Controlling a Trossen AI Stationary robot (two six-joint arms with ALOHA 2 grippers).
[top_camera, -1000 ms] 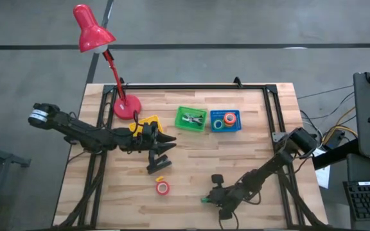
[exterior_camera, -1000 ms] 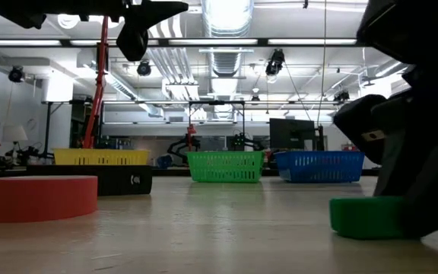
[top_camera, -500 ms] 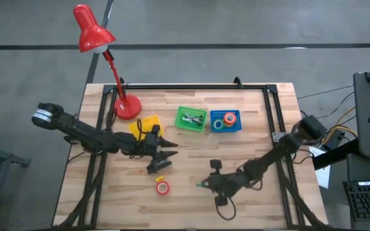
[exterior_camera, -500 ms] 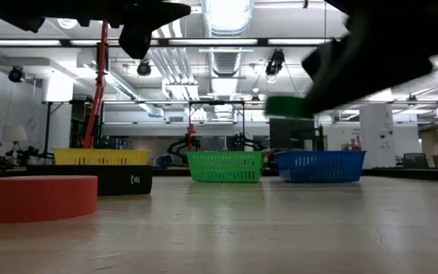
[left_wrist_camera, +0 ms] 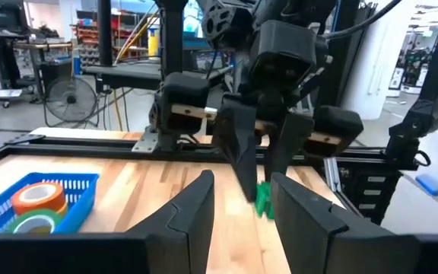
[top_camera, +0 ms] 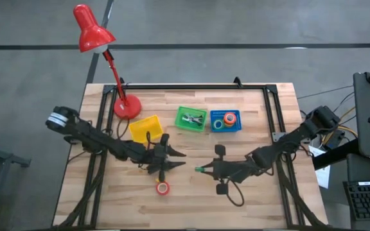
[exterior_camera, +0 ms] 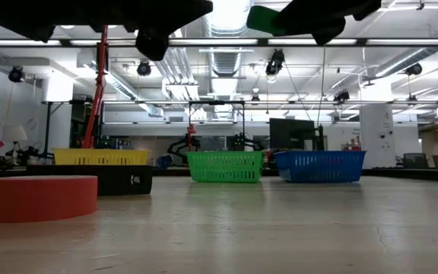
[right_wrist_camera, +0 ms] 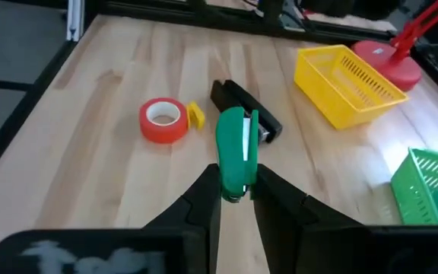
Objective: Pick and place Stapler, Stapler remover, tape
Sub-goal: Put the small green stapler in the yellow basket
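Note:
My right gripper [top_camera: 201, 170] is shut on a green tape roll [right_wrist_camera: 238, 148], high above the table's middle; the roll also shows at the top of the low view [exterior_camera: 268, 19]. My left gripper [top_camera: 177, 160] is open and empty, hovering just left of it, above the black stapler [right_wrist_camera: 245, 110]. The stapler lies flat on the wood, and so does a red tape roll [top_camera: 163, 188] nearer the near edge. More tape rolls lie in the blue basket [top_camera: 225, 120]. Silvery claw pieces lie in the green basket [top_camera: 191, 119]. My right gripper pinches the green roll between its two fingers, one on each flat face [right_wrist_camera: 230, 183], at the part of the ring nearest the gripper. The fingers come slanting down from the table's right. The roll stands on edge beyond the fingertips, lifted clear of the table.
An empty yellow basket [top_camera: 145, 126] stands left of the green one, and a red desk lamp's base [top_camera: 126, 107] behind it. A small yellow piece [right_wrist_camera: 196, 114] lies between the stapler and the red roll. Bare wood shows at the table's near right.
My right gripper has lifted the green roll off the table near the near edge and carried it up and toward the far edge, staying shut on it. My left gripper has moved toward the near edge and a little right, over the stapler.

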